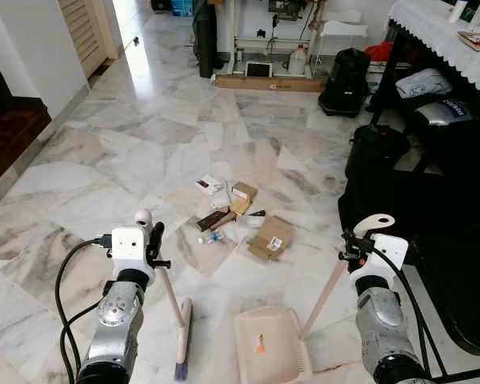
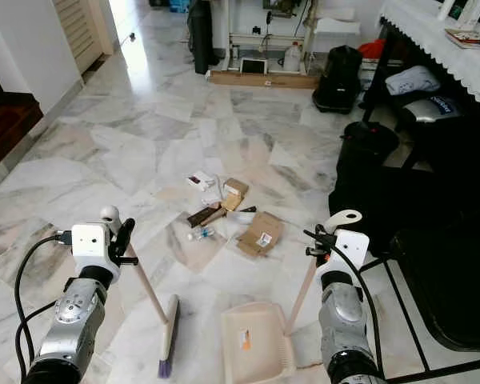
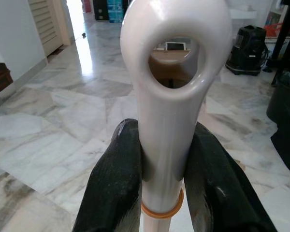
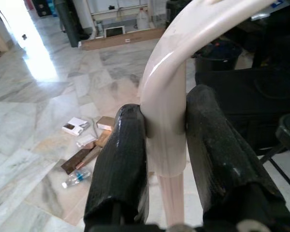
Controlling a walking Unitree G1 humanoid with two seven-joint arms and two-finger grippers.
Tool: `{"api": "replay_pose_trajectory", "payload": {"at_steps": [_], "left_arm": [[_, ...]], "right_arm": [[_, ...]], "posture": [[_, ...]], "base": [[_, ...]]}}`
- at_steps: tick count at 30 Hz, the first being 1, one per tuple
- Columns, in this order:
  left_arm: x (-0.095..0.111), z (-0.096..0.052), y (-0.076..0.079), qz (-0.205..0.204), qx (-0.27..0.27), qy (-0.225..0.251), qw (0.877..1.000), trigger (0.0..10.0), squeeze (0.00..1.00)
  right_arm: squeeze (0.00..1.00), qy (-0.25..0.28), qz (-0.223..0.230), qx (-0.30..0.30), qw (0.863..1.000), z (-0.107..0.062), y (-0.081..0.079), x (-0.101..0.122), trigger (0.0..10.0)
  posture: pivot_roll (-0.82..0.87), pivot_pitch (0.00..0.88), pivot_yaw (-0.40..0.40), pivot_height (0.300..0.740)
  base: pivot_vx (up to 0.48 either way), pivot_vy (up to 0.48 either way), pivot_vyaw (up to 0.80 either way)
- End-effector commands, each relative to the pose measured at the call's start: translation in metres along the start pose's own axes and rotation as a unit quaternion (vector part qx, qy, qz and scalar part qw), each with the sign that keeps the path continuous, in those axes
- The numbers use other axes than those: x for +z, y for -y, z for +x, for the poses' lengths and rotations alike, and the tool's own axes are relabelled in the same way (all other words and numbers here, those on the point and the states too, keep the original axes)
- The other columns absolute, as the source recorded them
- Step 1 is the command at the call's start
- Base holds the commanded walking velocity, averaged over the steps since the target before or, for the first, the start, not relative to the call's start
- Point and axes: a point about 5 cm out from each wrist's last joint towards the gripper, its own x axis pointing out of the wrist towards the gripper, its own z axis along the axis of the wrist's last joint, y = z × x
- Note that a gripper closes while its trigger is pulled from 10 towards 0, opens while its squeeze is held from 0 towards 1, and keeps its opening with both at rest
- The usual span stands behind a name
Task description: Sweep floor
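Note:
My left gripper (image 3: 162, 164) is shut on the cream broom handle (image 3: 169, 116); the broom head (image 1: 182, 336) rests on the marble floor just in front of me. With its fingers (image 4: 125, 164) pressed on both sides, my right gripper (image 4: 165, 154) is shut on the dustpan handle (image 4: 165, 96). The cream dustpan (image 1: 268, 344) sits on the floor beside the broom. Ahead lies a pile of litter (image 1: 236, 212): small cardboard boxes, a flat brown carton (image 1: 272, 237), a small plastic bottle (image 1: 211, 237) and dark scraps.
A black table frame with dark bags (image 1: 384, 152) and a lace-covered table (image 1: 448, 40) line the right side. A dark wooden step (image 1: 8, 128) and white wall are on the left. A long cardboard box (image 1: 264, 82) and bins stand at the far end.

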Motion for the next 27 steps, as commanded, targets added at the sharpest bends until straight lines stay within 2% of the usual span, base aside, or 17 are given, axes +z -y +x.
{"api": "replay_pose_trajectory", "payload": {"at_steps": [1,27], "left_arm": [[0.0082,0.0053,-0.0017,0.009,-0.004,0.014,1.000,10.0,0.00],[0.0099,0.0085,0.0016,-0.006,-0.011,0.013,1.000,10.0,0.00]], "right_arm": [[0.00,0.027,-0.001,0.002,1.000,0.0048,-0.0018,0.0114,10.0],[0.00,0.014,-0.004,-0.011,1.000,0.0065,-0.0007,0.0097,10.0]], "posture": [[-0.04,0.000,-0.001,0.740],[-0.04,0.000,0.000,0.740]], "base": [[0.000,0.000,0.00],[0.018,0.000,0.00]]}}
